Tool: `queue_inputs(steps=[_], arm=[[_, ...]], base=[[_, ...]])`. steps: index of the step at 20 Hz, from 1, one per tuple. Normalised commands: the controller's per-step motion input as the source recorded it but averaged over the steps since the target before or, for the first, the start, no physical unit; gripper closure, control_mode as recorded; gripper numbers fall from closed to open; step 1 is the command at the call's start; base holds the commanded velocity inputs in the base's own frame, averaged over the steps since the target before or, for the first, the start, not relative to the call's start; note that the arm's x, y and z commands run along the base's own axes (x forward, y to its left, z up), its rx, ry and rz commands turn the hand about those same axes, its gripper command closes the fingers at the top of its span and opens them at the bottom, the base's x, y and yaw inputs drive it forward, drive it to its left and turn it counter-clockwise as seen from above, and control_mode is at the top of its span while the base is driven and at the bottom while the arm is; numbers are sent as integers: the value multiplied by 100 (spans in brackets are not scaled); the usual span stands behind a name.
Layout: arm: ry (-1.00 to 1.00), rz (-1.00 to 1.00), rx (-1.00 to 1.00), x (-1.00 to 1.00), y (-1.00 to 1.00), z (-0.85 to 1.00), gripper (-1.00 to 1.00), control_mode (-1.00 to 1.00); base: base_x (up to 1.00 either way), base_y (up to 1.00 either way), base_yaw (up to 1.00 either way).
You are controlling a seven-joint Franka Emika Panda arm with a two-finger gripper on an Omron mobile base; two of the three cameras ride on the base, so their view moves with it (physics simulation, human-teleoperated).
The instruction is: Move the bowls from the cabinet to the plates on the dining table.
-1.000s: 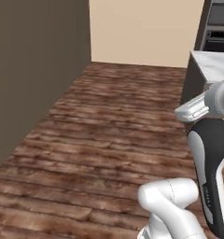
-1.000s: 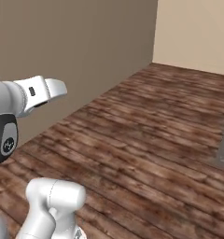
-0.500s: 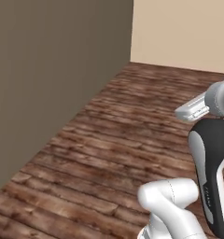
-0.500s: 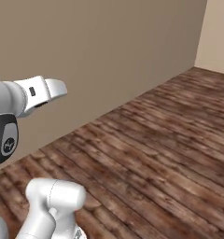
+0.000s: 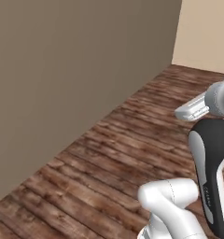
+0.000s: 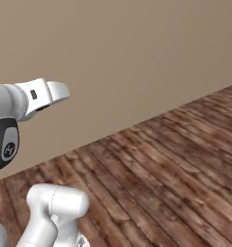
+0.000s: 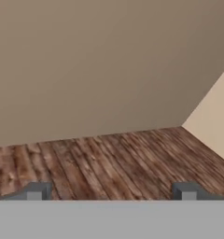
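Observation:
The bowls, the cabinet, the plates and the dining table are out of view. In the hand view my gripper is open, its two dark fingertips far apart with nothing between them. It points at a brown wall and wooden floor. My white arm rises at the right of the left base view and my arm stands at the left of the right base view.
A plain grey-brown wall runs along the left and meets a cream wall at a far corner. The same brown wall spans the right base view. Dark wooden floor stretches ahead.
The whole picture has shifted in both base views: the base has turned or driven, so the brown wall now fills more of the frame and the counter edge has left view. The arm keeps its pose.

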Motion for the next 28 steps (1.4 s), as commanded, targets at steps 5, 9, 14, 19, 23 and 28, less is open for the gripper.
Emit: queue_inputs(steps=[5,9,14,19,23,28], arm=[[0,0,0,0,0,0,-100,100],[0,0,0,0,0,0,-100,100],[0,0,0,0,0,0,-100,100],[0,0,0,0,0,0,-100,100],[0,0,0,0,0,0,-100,100],[0,0,0,0,0,0,-100,100]], base=[[-10,50,37],[-9,50,37],[-10,50,37],[-10,50,37],[-9,50,37],[-5,51,37]])
